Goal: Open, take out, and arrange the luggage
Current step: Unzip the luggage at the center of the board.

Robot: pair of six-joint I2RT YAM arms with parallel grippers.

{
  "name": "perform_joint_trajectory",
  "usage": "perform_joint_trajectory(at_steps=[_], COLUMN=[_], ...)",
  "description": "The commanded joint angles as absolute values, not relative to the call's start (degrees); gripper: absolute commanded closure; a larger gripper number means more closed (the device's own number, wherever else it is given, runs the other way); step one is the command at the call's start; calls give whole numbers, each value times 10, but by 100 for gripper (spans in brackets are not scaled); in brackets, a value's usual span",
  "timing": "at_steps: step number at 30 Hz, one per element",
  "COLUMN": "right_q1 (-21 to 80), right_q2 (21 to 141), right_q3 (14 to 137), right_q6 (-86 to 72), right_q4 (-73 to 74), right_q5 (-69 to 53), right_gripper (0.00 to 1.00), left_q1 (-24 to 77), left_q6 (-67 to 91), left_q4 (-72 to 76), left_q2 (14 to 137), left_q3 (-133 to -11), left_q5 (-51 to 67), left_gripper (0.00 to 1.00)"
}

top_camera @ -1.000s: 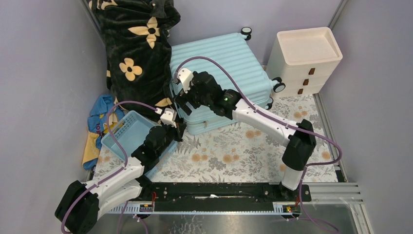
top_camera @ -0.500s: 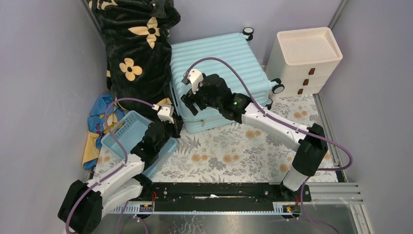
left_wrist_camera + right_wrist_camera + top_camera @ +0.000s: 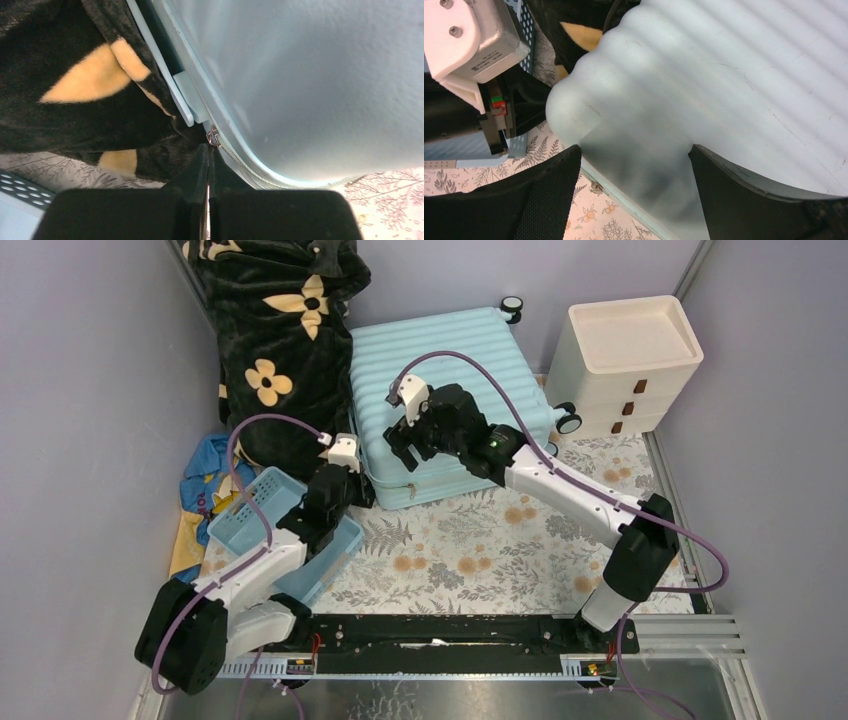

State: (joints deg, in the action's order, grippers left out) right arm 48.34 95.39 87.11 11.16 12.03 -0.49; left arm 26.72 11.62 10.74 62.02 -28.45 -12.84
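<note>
Luggage [image 3: 450, 380] lies flat and closed at the far centre of the worktop [image 3: 480, 550], wheels to the right. Its left side touches a black flowered blanket [image 3: 280, 350].

Step in hand, judged: unzipping at the near-left corner.
- Right gripper [image 3: 634, 150] is spread wide over the ribbed shell at that corner. It pinches nothing.
- Left gripper [image 3: 208, 147] has its fingers pressed together, tips right at the zipper pull [image 3: 214, 136] on the seam. Cannot tell if the pull is actually caught between them.

To do it well:
- Confirm the pinch on the pull first.
- Drag along the seam line, not away from it.
- Take the rounded corner slowly.
- Have the right gripper press the shell down so the case doesn't slide.
- Watch that blanket pile doesn't snag the zip.

Containers:
- Luggage: shut, contents hidden.
- Cream drawer unit [image 3: 620, 390], far right, beside the wheels: drawers shut, nothing visible in the top tray.
- Blue basket [image 3: 245, 515], near left, partly under the left arm: nothing seen in the visible part.
</note>
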Motion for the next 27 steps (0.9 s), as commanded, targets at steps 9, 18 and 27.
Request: perform_joint_trajectory(at_steps=[9, 18, 27], right_q1=[438, 423, 383], right_q2=[946, 905, 816], right_q3=[847, 840, 782], right_q6=[102, 105, 136], right_q4=[214, 225, 232], right_q5=[-32, -85, -232], right_gripper=[12, 10, 7], left_q1=[169, 124, 93], left_q6=[60, 62, 83], left_q4=[205, 202, 190], left_q2=[723, 851, 919], left_q3=[-343, -453, -529], left_q5=[-101, -54, -21], left_gripper=[100, 100, 100])
